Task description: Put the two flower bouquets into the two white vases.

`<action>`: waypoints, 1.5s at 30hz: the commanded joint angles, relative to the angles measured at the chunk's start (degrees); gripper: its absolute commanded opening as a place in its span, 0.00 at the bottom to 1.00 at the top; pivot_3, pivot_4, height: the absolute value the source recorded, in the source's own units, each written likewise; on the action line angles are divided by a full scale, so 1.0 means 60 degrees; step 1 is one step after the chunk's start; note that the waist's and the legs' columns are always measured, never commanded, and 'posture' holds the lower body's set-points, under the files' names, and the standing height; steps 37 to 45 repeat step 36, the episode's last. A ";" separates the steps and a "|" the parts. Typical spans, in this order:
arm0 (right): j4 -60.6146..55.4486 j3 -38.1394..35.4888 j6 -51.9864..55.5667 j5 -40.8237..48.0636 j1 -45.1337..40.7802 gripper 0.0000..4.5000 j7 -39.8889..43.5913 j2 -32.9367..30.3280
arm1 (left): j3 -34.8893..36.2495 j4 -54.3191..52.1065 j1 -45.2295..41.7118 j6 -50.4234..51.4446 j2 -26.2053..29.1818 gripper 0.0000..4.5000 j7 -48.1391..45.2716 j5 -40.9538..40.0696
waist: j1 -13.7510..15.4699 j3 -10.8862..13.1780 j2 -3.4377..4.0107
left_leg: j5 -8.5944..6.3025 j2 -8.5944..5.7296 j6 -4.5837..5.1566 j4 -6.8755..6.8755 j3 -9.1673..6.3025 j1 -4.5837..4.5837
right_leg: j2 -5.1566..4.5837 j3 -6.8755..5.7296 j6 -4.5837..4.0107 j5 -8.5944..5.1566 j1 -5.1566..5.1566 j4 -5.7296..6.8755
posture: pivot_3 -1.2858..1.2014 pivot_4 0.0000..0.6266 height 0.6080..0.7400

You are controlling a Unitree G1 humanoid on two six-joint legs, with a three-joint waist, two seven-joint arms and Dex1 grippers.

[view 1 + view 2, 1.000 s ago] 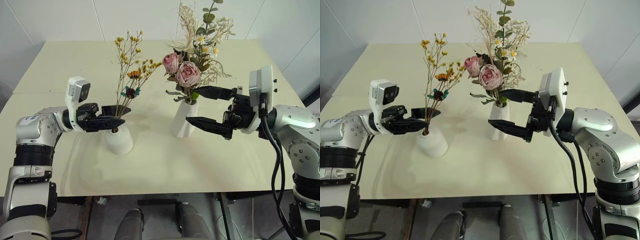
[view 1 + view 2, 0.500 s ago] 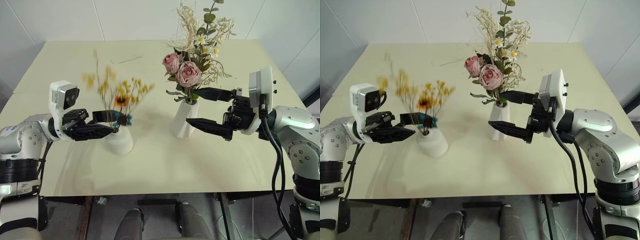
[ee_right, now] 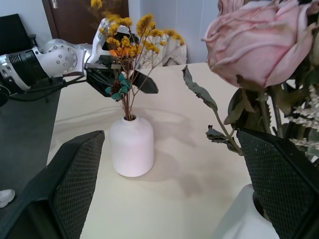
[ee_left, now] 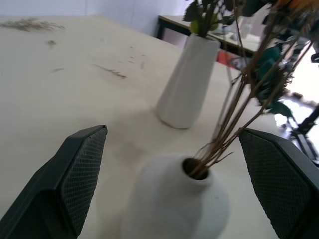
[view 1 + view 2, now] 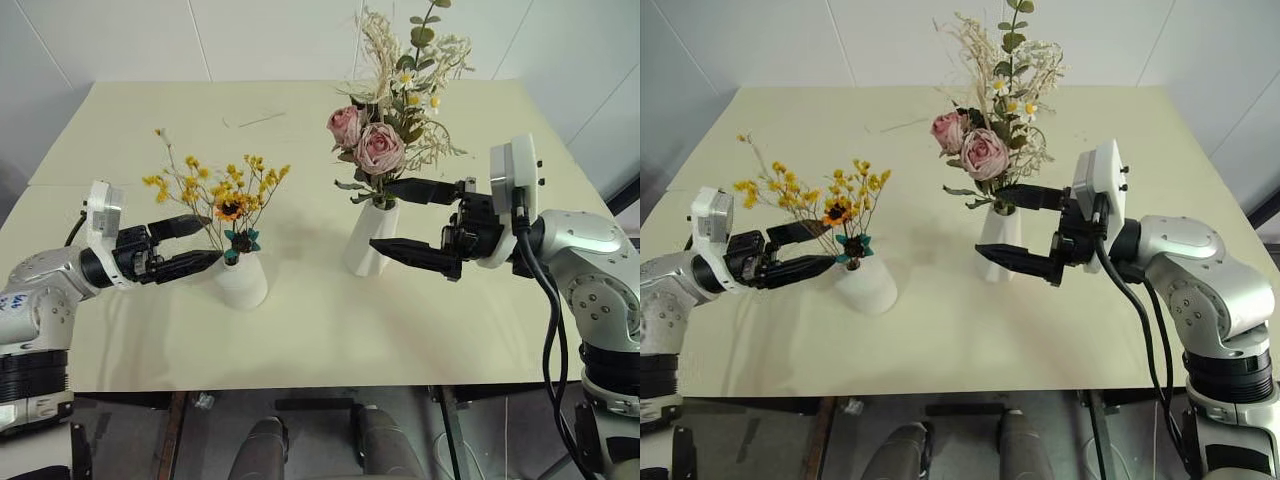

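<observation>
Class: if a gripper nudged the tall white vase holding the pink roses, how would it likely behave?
The tall white vase looks apt to tip: it is slim, and the rose bouquet towers over it. The load probably sits high. Its matte, faceted wall may grip fairly well, though it looks breakable.

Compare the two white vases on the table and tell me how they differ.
The tall vase is faceted and tapers upward; the squat vase is a rounded dome with a small top hole. The tall vase holds the big bunch of pink roses, cream sprigs and leaves; the squat vase holds the thin-stemmed yellow-orange bunch. The tall vase stands nearer the right gripper, the squat one nearer the left gripper. Both are matte white, upright and filled.
</observation>
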 commanded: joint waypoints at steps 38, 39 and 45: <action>-0.0565 -0.2800 -0.0943 -0.0616 0.3244 1.00 -0.0046 -0.1678 | 0.0831 -0.3544 0.1806 -0.0064 0.0351 1.00 0.0602 -0.1371 | -0.0019 0.0000 0.0001 | 0.0007 0.0011 0.0017 -0.0003 0.0011 0.0040 | 0.0020 0.0004 -0.0006 0.0012 0.0052 -0.0018 | 0.52 0.24 1.00; -0.0565 -0.2800 -0.0943 -0.0616 0.3244 1.00 -0.0046 -0.1678 | 0.0831 -0.3544 0.1806 -0.0064 0.0351 1.00 0.0602 -0.1371 | -0.0019 0.0000 0.0001 | 0.0007 0.0011 0.0017 -0.0003 0.0011 0.0040 | 0.0020 0.0004 -0.0006 0.0012 0.0052 -0.0018 | 0.52 0.24 1.00; -0.0565 -0.2800 -0.0943 -0.0616 0.3244 1.00 -0.0046 -0.1678 | 0.0831 -0.3544 0.1806 -0.0064 0.0351 1.00 0.0602 -0.1371 | -0.0019 0.0000 0.0001 | 0.0007 0.0011 0.0017 -0.0003 0.0011 0.0040 | 0.0020 0.0004 -0.0006 0.0012 0.0052 -0.0018 | 0.52 0.24 1.00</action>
